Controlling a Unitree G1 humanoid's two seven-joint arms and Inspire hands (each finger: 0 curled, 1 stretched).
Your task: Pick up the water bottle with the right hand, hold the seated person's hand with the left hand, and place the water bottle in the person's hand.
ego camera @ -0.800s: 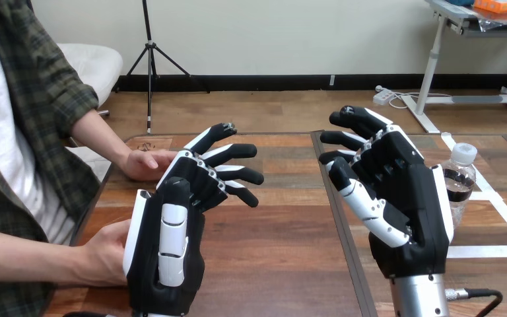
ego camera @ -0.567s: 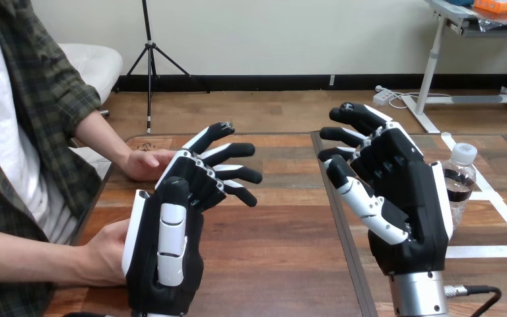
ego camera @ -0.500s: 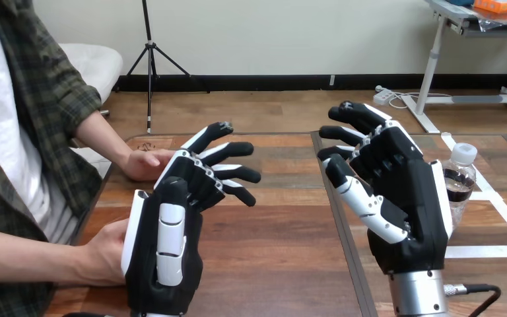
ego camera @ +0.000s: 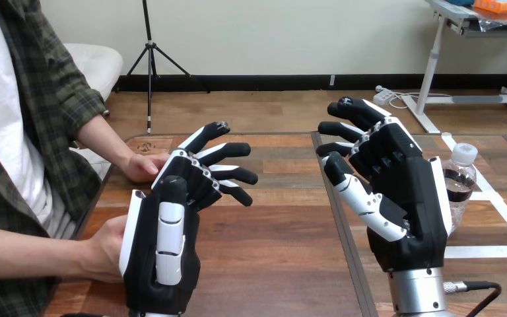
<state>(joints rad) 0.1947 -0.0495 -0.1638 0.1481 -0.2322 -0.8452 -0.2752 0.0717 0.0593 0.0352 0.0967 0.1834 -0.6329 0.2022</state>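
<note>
The left hand (ego camera: pixel 162 254) is at lower left of the frame, the right hand (ego camera: pixel 406 205) at lower right, well apart. The water bottle (ego camera: pixel 460 179) stands upright on the table (ego camera: pixel 284 231), just right of the right hand. The person's far hand (ego camera: pixel 142 166) lies behind the left hand, the person's near hand (ego camera: pixel 105 256) just left of it.

Clear water bottle (ego camera: pixel 461 193) (white cap (ego camera: pixel 464 153))

The bottle (ego camera: pixel 461 188), clear plastic with a white cap and a dark band, stands upright on the table (ego camera: pixel 284 231) at 3 o'clock, its left side hidden behind the right hand (ego camera: pixel 403 198). One person's hand (ego camera: pixel 142 166) rests palm down at 10 o'clock. The other (ego camera: pixel 105 254) lies at 8 o'clock, partly behind the left hand (ego camera: pixel 165 244).
</note>
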